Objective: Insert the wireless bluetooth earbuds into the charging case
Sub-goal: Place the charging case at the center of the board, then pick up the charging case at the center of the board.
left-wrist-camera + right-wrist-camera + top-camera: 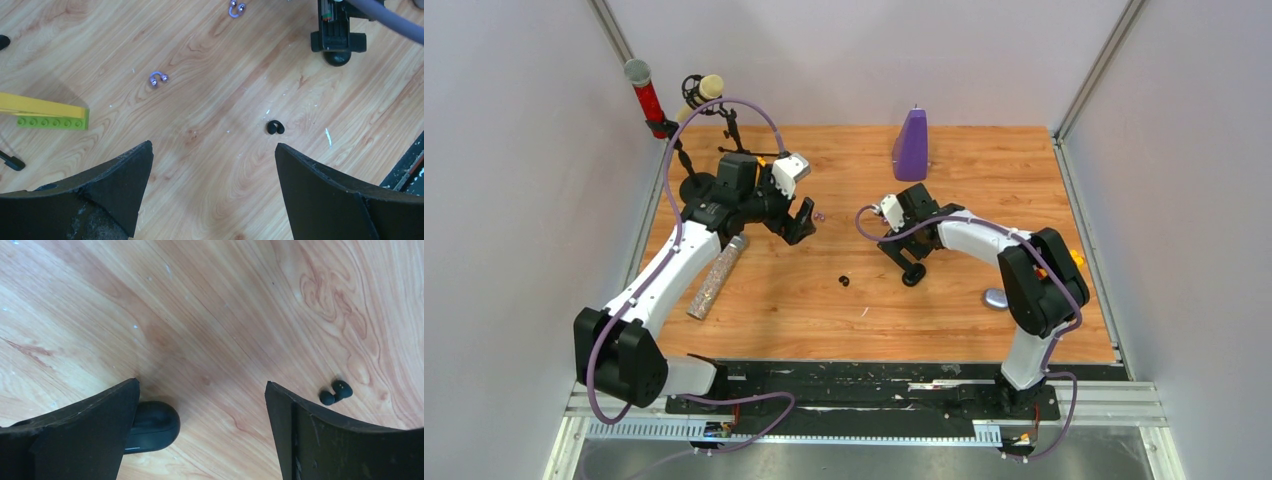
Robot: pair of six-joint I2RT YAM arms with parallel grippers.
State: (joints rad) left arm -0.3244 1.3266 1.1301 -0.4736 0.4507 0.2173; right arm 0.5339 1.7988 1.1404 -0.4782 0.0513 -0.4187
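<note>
Left claw (pixel 212 150), right claw (pixel 202 385): both stood wide, empty. Black case (pixel 150 424): lay just beside right claw. Black bud (pixel 275 127): lay loose on worktop (pixel 774 300) between claws; judged light, glossy, slippery; pinch across its middle. Purple buds (pixel 158 78): two lay farther off, well apart.

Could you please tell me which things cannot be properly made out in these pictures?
- Black charging case, right wrist view: partly behind a finger; lid open or shut, cannot tell.
- Grey oval case, top view: partly under the right arm.
- Orange object, top view: mostly behind that arm; unidentifiable.
- Black earbuds, top view: too small to count.
- Yellow-green brick, left wrist view: cut by the left edge.
</note>
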